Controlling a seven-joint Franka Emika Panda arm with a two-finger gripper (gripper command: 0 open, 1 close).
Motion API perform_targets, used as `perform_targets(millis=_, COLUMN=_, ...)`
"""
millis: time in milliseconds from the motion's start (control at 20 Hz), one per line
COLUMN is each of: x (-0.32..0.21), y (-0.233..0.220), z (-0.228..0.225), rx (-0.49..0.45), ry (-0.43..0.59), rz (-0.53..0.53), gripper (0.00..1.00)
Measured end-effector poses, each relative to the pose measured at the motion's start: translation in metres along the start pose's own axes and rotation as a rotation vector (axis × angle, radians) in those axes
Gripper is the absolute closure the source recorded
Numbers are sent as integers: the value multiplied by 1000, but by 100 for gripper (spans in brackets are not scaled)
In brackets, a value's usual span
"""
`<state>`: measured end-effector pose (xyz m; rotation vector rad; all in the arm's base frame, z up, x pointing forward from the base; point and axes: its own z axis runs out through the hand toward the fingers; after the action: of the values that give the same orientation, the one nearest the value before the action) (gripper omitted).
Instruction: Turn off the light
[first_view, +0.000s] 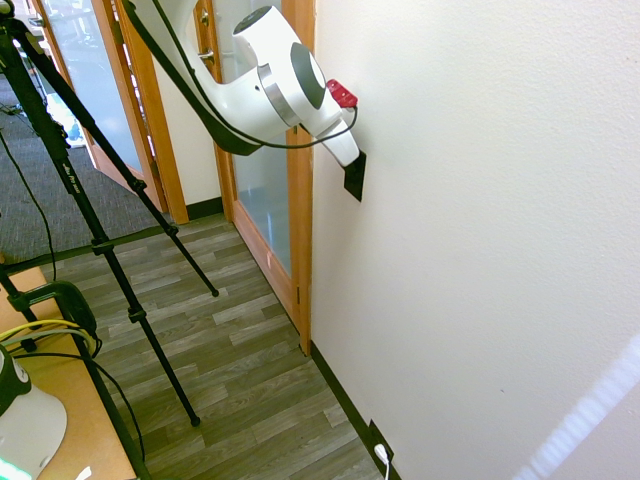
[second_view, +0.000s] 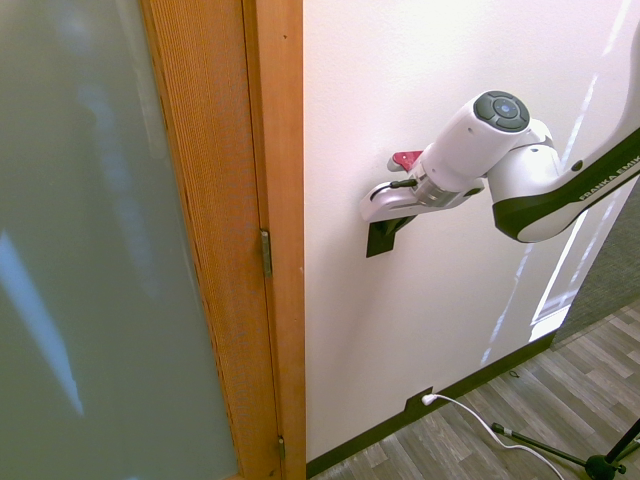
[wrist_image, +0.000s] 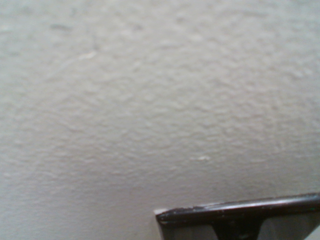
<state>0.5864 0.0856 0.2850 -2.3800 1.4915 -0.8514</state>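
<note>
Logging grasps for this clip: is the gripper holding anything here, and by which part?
Nothing is held. The gripper is shut, at the black switch plate on the wall.

White textured wall (first_view: 480, 250) with black baseboard (first_view: 340, 395). Wood-framed door (second_view: 225, 240) (frosted glass panel) adjoins the wall. Floor (first_view: 240, 370): grey wood-look planks. Sunlight streaks cross the wall.

exteriors flank wall (first_view: 480, 200) oppositely, sharing switch (second_view: 380, 238); wrist close on wall.
</note>
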Motion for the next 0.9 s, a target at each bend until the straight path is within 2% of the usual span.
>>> perform_targets(millis=200, x=-9, y=6, z=22, rx=-27, ry=-6, rz=-12, gripper=100)
perform_targets(millis=250, x=-9, y=6, z=23, rx=-23, ry=-9, rz=-9, gripper=0)
perform_targets(millis=900, x=-16, y=13, z=22, rx=12, ry=-20, rz=-33, gripper=0)
